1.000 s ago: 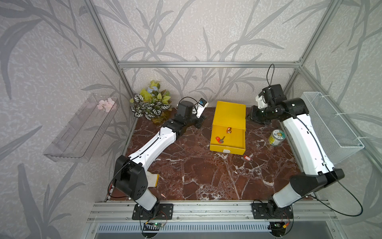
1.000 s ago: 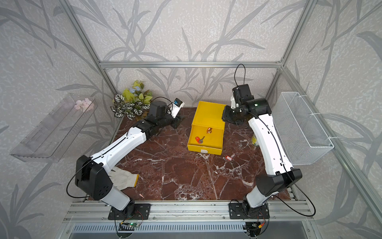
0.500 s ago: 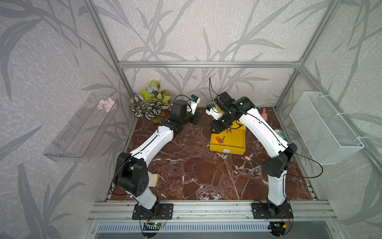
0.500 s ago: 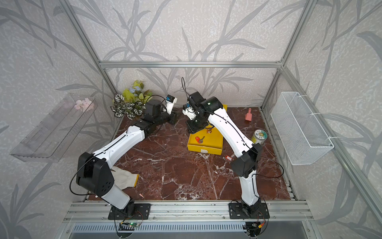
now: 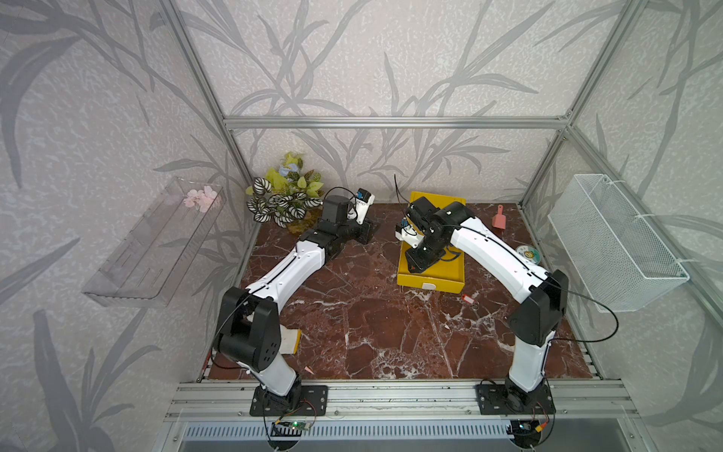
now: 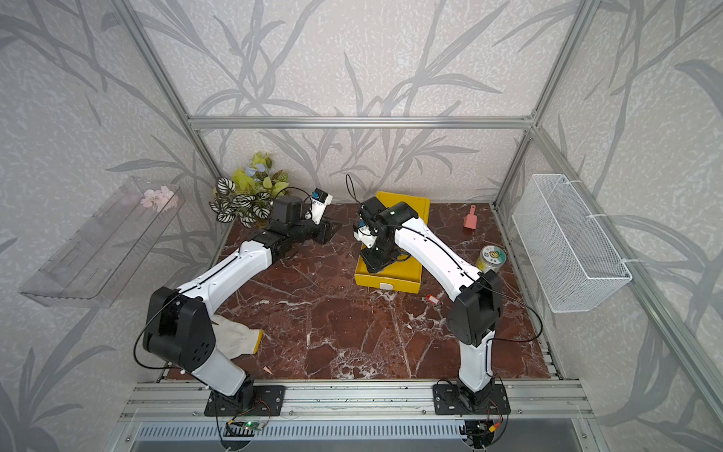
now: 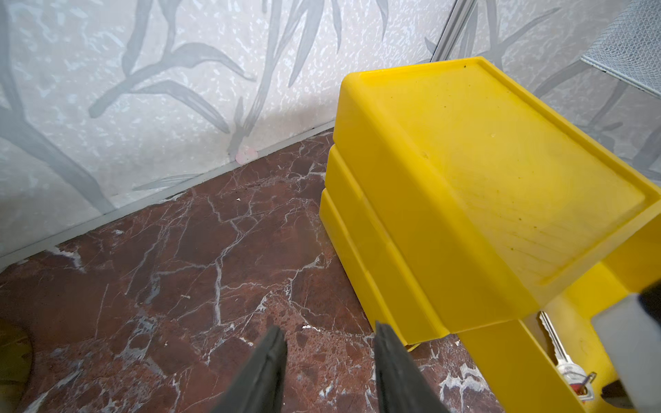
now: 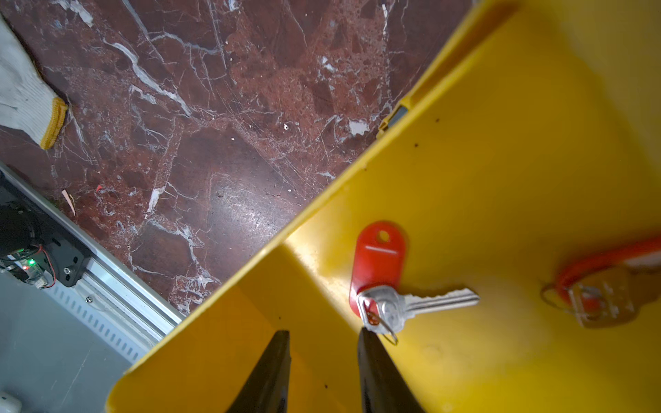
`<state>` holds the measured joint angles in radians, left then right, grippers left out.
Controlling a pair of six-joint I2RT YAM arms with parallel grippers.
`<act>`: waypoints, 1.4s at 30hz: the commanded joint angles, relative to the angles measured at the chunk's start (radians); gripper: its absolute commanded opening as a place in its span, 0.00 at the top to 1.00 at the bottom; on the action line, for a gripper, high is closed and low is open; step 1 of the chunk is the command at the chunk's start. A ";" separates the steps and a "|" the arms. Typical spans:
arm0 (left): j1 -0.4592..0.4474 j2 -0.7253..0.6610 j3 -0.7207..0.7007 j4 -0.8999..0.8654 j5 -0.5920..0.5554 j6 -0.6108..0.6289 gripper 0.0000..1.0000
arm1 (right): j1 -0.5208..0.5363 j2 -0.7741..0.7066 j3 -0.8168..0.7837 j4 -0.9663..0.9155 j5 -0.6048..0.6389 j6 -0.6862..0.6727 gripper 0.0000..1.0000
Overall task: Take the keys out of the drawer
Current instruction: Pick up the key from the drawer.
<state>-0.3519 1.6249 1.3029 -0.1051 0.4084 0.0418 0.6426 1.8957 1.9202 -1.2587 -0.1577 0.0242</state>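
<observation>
I have the red-brown marble surface [image 5: 371,332] under both arms. The yellow drawer cabinet [image 7: 465,161] stands beyond the pincers, against the back wall, with its drawer [image 8: 221,339] pulled out. A white wire basket [image 5: 614,242] hangs on the wall well off to the right pincer's outer side. A white work glove [image 6: 234,340] lies far behind the left pincer, down by that arm's base. My right pincer [image 8: 322,332] reaches down into the drawer close to a corner, its jaws spread with nothing between them. My left pincer [image 7: 329,327] is also spread and empty, over bare surface with the cabinet's side just beside it. The silvery key with the red tag [image 8: 379,271] lies flat on the drawer floor directly ahead of the right pincer. Its ring sits right at one fingertip [image 8: 366,345], and I cannot tell whether they touch. A second key on an orange tag [image 8: 593,296] lies farther along the same floor, apart from the first and too blurred to read in detail. Outside the drawer, in both top views, a small red tag on a ring [image 5: 467,299] rests on the surface just past the drawer's front, well apart from either pincer.
</observation>
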 commanded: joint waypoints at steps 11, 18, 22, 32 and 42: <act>0.004 0.035 0.068 -0.047 0.054 0.032 0.57 | -0.010 0.006 0.023 -0.003 0.094 -0.016 0.64; 0.004 0.043 0.079 -0.059 0.070 0.036 0.57 | -0.020 0.002 -0.018 0.003 0.116 -0.005 0.64; 0.004 0.043 0.080 -0.065 0.075 0.038 0.57 | -0.019 0.006 -0.037 0.015 0.116 -0.005 0.64; 0.004 0.061 0.106 -0.081 0.105 0.049 0.57 | -0.020 0.029 -0.043 0.007 0.113 0.002 0.65; 0.004 0.072 0.121 -0.100 0.116 0.056 0.57 | -0.020 0.034 -0.063 0.010 0.120 0.008 0.67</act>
<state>-0.3519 1.6817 1.3872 -0.1864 0.5045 0.0792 0.6262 1.9217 1.8809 -1.2301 -0.0513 0.0269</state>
